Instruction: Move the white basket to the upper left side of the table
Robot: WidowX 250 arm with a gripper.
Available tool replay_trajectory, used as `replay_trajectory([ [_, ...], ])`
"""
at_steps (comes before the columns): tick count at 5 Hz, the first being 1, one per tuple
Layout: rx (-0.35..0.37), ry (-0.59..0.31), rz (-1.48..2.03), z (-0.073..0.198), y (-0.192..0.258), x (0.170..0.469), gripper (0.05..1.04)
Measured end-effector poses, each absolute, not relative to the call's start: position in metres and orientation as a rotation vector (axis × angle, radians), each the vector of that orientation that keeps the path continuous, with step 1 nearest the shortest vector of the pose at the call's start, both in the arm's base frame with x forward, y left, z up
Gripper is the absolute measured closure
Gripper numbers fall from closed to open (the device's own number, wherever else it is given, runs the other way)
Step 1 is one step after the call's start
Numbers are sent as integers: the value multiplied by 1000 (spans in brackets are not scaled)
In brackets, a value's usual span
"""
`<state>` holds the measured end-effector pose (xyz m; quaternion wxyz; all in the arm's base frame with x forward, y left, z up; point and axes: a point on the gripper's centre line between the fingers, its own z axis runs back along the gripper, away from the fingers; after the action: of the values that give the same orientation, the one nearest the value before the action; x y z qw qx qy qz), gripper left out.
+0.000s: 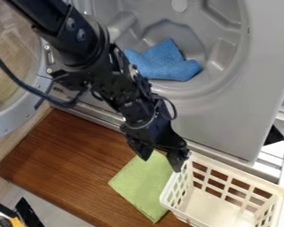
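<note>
The gripper (162, 160) hangs above the green cloth, its two fingers spread apart with nothing seen between them. Its right fingertip is at the upper left corner of the white basket (213, 207); whether it touches the rim, I cannot tell. The basket stands upright at the lower right, its latticed walls around a bare floor. It is at the right end of the brown wooden table (70, 155).
A green cloth (141, 184) lies on the table just left of the basket. Behind is a grey washer-like housing (227, 115) with a blue cloth (159, 62) in its drum. A round door (11, 122) stands at the left.
</note>
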<state>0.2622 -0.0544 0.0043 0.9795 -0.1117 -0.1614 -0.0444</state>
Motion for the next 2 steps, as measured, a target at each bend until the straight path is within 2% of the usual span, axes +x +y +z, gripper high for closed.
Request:
replay_trajectory([
  [2, -213, -260, -131, -15, -75, 264, 83],
])
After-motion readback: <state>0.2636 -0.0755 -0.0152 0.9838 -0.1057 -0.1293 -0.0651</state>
